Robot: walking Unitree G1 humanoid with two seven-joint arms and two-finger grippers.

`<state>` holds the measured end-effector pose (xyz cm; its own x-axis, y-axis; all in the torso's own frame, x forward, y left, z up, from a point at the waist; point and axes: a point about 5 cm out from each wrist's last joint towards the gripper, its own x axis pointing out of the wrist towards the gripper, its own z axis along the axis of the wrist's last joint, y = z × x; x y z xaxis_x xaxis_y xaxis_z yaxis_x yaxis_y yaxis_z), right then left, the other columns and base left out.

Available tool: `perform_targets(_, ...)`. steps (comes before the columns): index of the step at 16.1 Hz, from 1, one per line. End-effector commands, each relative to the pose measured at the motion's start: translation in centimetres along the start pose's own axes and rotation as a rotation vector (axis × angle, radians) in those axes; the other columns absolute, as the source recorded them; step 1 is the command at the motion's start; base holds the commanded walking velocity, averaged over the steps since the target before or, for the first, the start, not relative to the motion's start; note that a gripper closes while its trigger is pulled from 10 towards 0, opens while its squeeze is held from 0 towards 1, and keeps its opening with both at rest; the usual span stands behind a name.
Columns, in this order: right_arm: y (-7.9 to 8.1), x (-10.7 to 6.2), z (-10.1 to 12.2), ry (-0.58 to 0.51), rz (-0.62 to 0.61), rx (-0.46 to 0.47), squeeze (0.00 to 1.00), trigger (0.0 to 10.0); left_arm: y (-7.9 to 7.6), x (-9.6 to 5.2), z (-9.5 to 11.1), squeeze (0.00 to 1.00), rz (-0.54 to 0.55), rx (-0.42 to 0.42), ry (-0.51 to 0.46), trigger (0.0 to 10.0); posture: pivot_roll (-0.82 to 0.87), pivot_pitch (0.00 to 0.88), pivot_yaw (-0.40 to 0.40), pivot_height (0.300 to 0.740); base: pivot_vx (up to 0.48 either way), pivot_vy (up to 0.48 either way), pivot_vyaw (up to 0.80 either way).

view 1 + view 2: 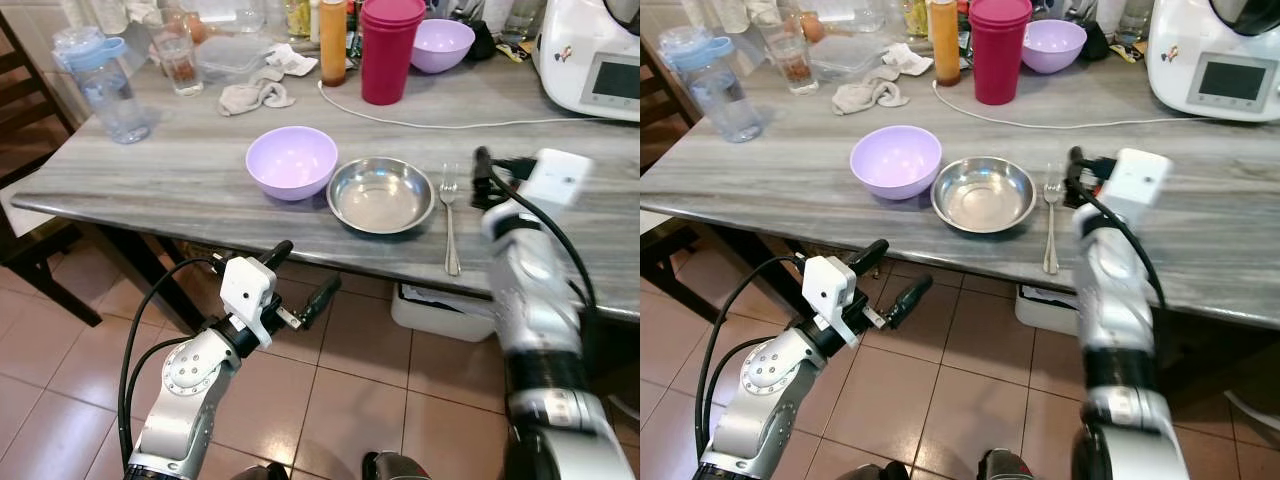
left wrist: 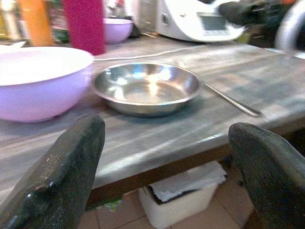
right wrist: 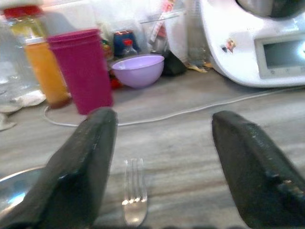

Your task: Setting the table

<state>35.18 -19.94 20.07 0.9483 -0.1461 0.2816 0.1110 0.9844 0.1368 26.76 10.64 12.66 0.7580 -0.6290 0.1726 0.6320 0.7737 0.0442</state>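
Observation:
On the grey wooden table (image 1: 170, 170), near its front edge, a light purple bowl (image 1: 291, 160) stands beside a shallow steel dish (image 1: 381, 195). A steel fork (image 1: 450, 220) lies just right of the dish, tines pointing away from me. My right gripper (image 1: 492, 172) hovers open over the table right of the fork's tines; the right wrist view has the fork (image 3: 135, 198) low between its fingers (image 3: 90, 162). My left gripper (image 1: 310, 265) is open and empty below the table's front edge, facing the bowl (image 2: 38, 81) and dish (image 2: 145, 88).
Further back stand a magenta tumbler (image 1: 390, 50), a second purple bowl (image 1: 441, 44), an orange bottle (image 1: 333, 42), a glass (image 1: 180, 62), a water jug (image 1: 105, 85) and a crumpled cloth (image 1: 255, 95). A white cable (image 1: 450, 123) runs to a white appliance (image 1: 595, 60). A white bin (image 1: 440, 310) sits under the table.

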Motion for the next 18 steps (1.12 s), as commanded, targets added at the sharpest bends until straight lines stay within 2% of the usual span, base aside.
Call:
perform_targets(1,0.5,-0.4,0.8,-0.022,0.024,-0.011,1.0,10.0,0.4,-0.4,0.2,0.0,0.035,0.009,-0.009,10.0,-0.23,0.12,0.046,0.74,0.0,0.0,0.0)
perform_targets(3,0.3,-2.2,0.9,-0.023,0.039,-0.049,1.0,10.0,0.8,-0.5,0.7,0.0,0.091,0.012,-0.031,10.0,-0.24,0.111,0.046,0.74,0.0,0.0,0.0)
perform_targets(4,0.0,-3.8,0.8,-0.016,0.048,-0.07,1.0,10.0,1.4,-0.7,1.1,0.0,0.159,0.026,-0.046,10.0,-0.24,0.098,0.048,0.74,0.0,0.0,0.0)
perform_targets(5,-0.1,-4.5,0.7,-0.01,0.051,-0.086,1.0,10.0,1.8,-0.8,1.1,0.0,0.198,0.031,-0.044,10.0,-0.24,0.093,0.047,0.74,0.0,0.0,0.0)
perform_targets(6,-0.5,-6.1,0.5,0.016,0.043,-0.106,1.0,10.0,2.6,-1.1,1.1,0.0,0.296,0.059,-0.029,10.0,-0.24,0.088,0.047,0.74,0.0,0.0,0.0)
perform_targets(7,-0.8,-6.9,0.5,0.032,0.04,-0.137,1.0,10.0,3.2,-1.5,0.7,0.0,0.369,0.072,0.002,10.0,-0.25,0.088,0.047,0.74,0.0,0.0,0.0)
perform_targets(9,-1.3,-7.7,0.3,0.059,0.031,-0.174,1.0,10.0,3.8,-2.2,0.0,0.0,0.451,0.096,0.053,10.0,-0.25,0.087,0.043,0.74,0.0,0.0,0.0)
perform_targets(10,-1.7,-8.3,0.1,0.081,0.039,-0.198,0.0,10.0,3.9,-2.6,-0.4,0.0,0.474,0.104,0.076,10.0,-0.25,0.088,0.043,0.74,0.0,0.0,0.0)
perform_targets(13,-1.5,-8.8,-0.3,0.134,0.058,-0.21,0.0,10.0,3.9,-2.5,-0.6,0.0,0.513,0.109,0.085,10.0,-0.26,0.087,0.043,0.74,0.0,0.0,0.0)
perform_targets(18,-1.4,-8.9,-0.1,0.149,0.057,-0.213,0.0,10.0,3.9,-2.5,-0.6,0.0,0.528,0.118,0.088,10.0,-0.26,0.087,0.043,0.74,0.0,0.0,0.0)
